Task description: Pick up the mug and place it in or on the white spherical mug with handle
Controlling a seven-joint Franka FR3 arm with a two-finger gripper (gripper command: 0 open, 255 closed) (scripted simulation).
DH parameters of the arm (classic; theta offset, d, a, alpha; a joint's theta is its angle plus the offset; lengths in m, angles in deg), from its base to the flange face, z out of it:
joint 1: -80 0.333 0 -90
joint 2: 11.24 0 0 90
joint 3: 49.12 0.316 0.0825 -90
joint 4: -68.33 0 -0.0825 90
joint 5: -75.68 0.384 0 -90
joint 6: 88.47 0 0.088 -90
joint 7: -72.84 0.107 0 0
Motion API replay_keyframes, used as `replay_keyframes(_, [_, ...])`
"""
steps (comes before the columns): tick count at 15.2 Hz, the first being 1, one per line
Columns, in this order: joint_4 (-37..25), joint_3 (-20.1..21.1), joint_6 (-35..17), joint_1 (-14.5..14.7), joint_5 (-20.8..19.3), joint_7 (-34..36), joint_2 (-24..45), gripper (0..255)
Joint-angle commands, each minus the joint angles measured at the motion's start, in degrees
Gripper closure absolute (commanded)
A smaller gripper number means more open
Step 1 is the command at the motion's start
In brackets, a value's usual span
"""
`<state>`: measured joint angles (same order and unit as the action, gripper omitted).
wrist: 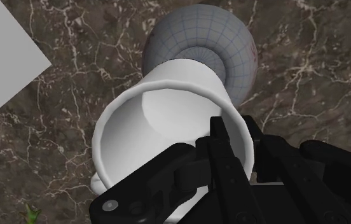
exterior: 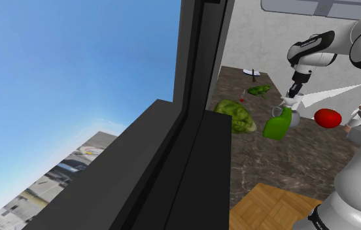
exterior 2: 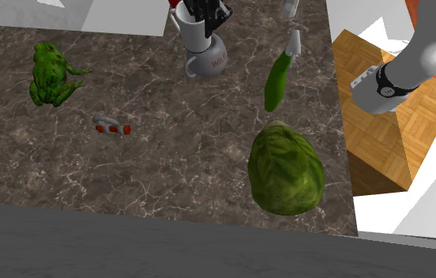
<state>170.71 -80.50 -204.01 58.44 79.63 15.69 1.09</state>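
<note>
Dark marble ctr by window | jaws clamped on white mug | over grey round mug

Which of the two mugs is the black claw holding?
The tall white mug, its rim clasped by the gripper. The round grey mug stands beneath it, not gripped.

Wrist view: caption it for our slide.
Gripper holds white mug by its rim over the grey spherical mug on marbled counter.

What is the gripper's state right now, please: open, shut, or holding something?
Gripper: shut on the white mug, clasping its rim, over the round grey mug.
</note>
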Motion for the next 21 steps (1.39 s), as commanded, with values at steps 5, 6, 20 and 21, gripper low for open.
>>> replay_keyframes(5, [0.1,0.0,-0.3,-0.1,0.1,-0.1,0.2,255])
replay_keyframes(6, [0.1,0.0,-0.3,-0.1,0.1,-0.1,0.2,255])
replay_keyframes(20, [-5.0,-0.2,6.5,0.3,-1.1,0.7,-1.7,0])
replay_keyframes(21, [-5.0,-0.2,6.5,0.3,-1.1,0.7,-1.7,0])
